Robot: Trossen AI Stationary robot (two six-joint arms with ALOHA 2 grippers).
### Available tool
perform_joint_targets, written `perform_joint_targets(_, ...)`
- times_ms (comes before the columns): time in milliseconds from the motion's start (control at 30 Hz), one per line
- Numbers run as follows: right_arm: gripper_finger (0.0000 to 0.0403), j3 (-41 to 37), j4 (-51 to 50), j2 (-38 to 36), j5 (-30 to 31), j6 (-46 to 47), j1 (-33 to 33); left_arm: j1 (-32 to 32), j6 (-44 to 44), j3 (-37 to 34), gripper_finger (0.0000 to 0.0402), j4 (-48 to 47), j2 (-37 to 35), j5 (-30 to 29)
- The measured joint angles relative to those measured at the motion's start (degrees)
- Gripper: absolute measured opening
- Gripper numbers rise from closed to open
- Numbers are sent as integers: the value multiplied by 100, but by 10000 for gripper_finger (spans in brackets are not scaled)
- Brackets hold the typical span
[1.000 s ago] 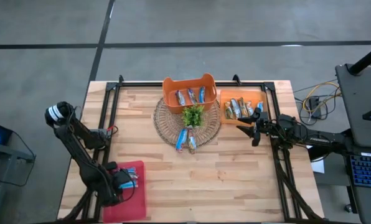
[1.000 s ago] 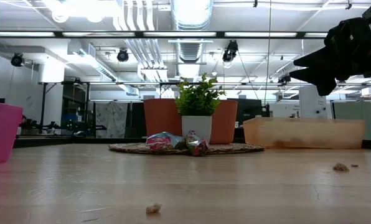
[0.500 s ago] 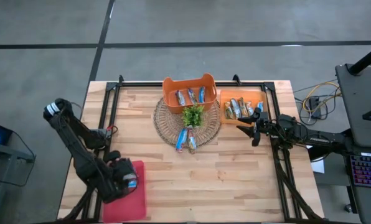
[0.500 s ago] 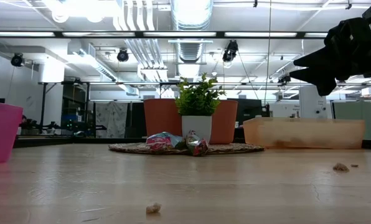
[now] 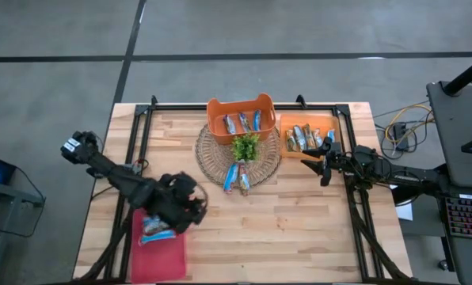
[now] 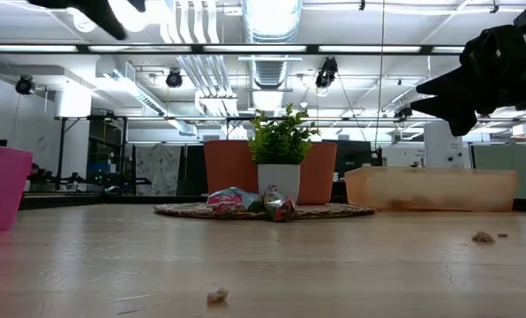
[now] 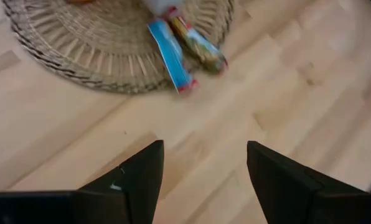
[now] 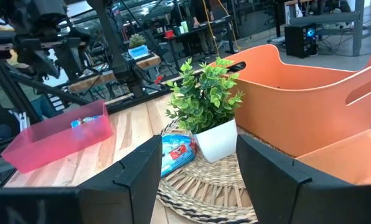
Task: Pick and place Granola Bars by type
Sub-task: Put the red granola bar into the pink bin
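Observation:
Two granola bars lie on the woven mat in front of a small green plant: a blue one and a brownish one. More blue bars sit in the orange basket, tan bars in the orange tray, and two blue bars in the pink tray. My left gripper hovers open over bare wood between the pink tray and the mat. My right gripper is open, raised by the orange tray, facing the plant.
Black rails frame the table's left, far and right sides. Crumbs lie on the wood near the front, with open wood between the mat and the near edge. Cables and a desk stand off the table's right.
My left gripper has risen from the pink tray and swung right and farther from the near edge, toward the woven mat. Two blue bars now lie uncovered in the pink tray.

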Motion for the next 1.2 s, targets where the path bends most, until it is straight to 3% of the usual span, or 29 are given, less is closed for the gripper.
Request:
perform_joint_targets(100,196,0,0,0,1,0,0,473,-3,315,210,-12,307,161)
perform_joint_targets(300,196,0,0,0,1,2,0,1366,185,1099,213,-331,1307,1033)
perform_joint_targets(500,196,0,0,-1,1,2,-1,1916,749,1697,255,-426,2312,1544)
perform_joint_targets(733,196,0,0,0,1,2,-1,2365,643,1982,312,-430,3151,1350)
perform_joint_targets(1200,196,0,-2,0,1,2,-1,2481,145,1556,310,349,3742,947)
